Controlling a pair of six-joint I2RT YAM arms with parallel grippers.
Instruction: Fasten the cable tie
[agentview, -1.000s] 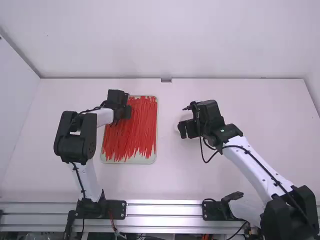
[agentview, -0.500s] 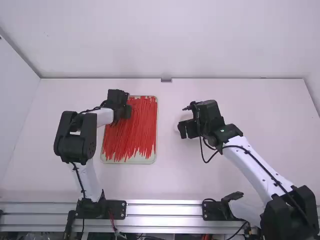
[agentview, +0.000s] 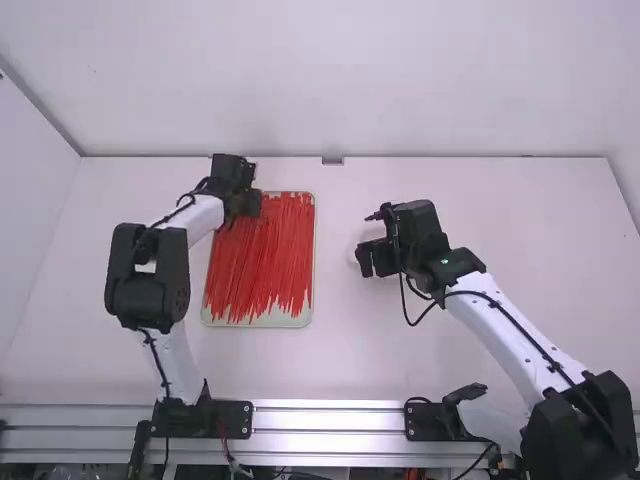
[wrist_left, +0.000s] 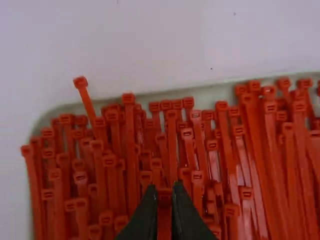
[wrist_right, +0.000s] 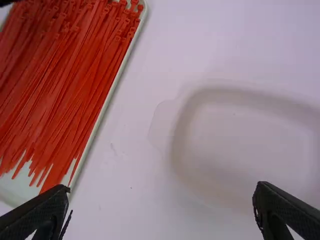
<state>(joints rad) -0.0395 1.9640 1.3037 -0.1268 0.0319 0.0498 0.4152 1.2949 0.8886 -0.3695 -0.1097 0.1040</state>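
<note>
The white worktop (agentview: 500, 200) spread across the high view. On it, left of centre, lay a pale rectangular tray (agentview: 305, 318) with rounded corners. A thick layer of red cable ties (agentview: 262, 255) covered the tray, running mostly lengthwise, their square heads bunched toward the tray's upper end.

Right of the tray, and apart from it, sat a shallow white dish (wrist_right: 235, 100), almost the colour of the worktop (wrist_right: 225, 40). It had a small tab on the side facing the tray (wrist_right: 105, 117) and the cable ties (wrist_right: 55, 75).

The right tool (agentview: 372, 258) hung over the dish near the middle of the high view. In the right wrist view the right tool (wrist_right: 160, 190) had its fingers (wrist_right: 45, 210) spread wide apart and held nothing.

The left tool (agentview: 243, 200) was at the tray's upper left corner. In the left wrist view the left tool (wrist_left: 164, 192) was pinched together on a gripped tie (wrist_left: 164, 220) just below its head, among the cable ties (wrist_left: 225, 150).

One stray tie (wrist_left: 86, 100) angled out of the pile, its head past the tray's rim (wrist_left: 200, 95) over bare worktop (wrist_left: 150, 40).
</note>
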